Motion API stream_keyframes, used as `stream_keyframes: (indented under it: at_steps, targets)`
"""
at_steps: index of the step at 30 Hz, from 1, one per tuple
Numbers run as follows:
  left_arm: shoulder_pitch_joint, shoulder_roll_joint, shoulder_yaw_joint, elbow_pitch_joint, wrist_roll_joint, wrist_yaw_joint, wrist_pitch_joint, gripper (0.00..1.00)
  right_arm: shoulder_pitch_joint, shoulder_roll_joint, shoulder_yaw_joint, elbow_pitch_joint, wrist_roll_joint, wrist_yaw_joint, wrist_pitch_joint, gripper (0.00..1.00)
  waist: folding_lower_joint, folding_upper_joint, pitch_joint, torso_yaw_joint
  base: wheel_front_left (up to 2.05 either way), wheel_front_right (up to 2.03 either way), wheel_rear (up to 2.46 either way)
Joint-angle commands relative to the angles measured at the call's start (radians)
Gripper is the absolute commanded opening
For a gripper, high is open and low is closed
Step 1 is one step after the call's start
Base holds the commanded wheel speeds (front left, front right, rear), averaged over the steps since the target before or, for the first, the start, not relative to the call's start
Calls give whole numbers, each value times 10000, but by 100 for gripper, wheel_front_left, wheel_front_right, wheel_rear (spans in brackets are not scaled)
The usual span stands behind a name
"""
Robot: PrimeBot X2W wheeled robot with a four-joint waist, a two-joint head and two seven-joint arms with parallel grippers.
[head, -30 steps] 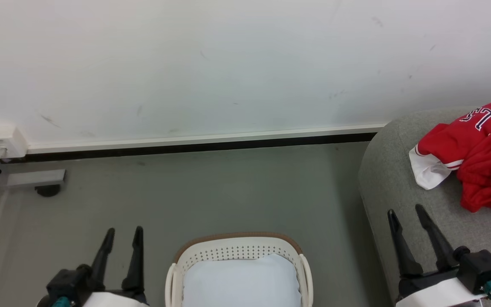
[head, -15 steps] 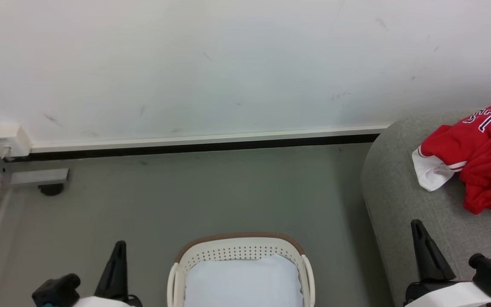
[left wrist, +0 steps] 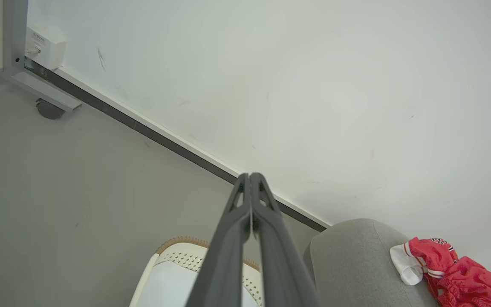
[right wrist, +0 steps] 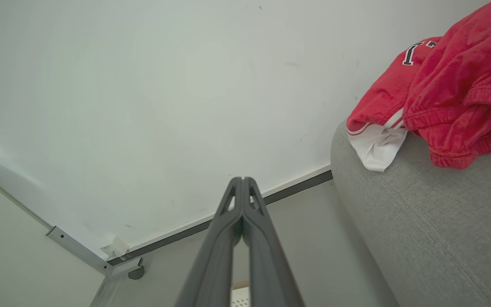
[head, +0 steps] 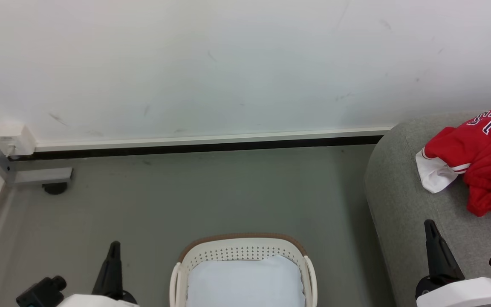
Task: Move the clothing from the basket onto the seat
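Floor point(head: 211, 192): grey-green, running back to the wall
Wall point(head: 228, 64): white and lightly scuffed, with a pale ledge and a dark skirting strip along its foot
Seat point(head: 403, 204): light-grey woven upholstery with a rounded corner, standing on the floor at the right of the head view
Basket point(head: 241, 252): cream-white with a perforated wall and brown rim, on the floor straight before the robot, left of the seat and apart from it
Pad point(head: 245, 281): plain pale white-blue, lying flat inside the basket
Clothing point(head: 484, 170): a crumpled red heap with white trim, resting on top of the seat; black-and-white lettering shows on its far part, cut off by the picture's edge
Left end effector point(left wrist: 250, 177): closed, its two dark fingers meeting at the tips, raised over the floor left of the basket
Right end effector point(right wrist: 242, 181): closed as well, fingers pressed together, near the seat's rounded corner and apart from the clothing
Corner: a small white box point(head: 13, 138) on the wall at far left, above a grey metal bracket with a dark castor point(head: 54, 188)
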Motion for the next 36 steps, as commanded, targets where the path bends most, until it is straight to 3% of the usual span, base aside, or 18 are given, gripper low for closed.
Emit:
stream_keyframes:
  at_steps: [1, 36]
  targets:
    - [-231, 58, 53, -148, -333, -26, 64, 0, -102, -37, -102, -151, 297, -5, 61, 0, 0, 0, -2, 8, 0, 0, 0]
    - [-399, 81, 353, -153, -4741, -58, 1228, 0, -17, 150, -956, -194, 4372, -11, 1181, 0, 0, 0, -63, 266, 0, 0, 0]
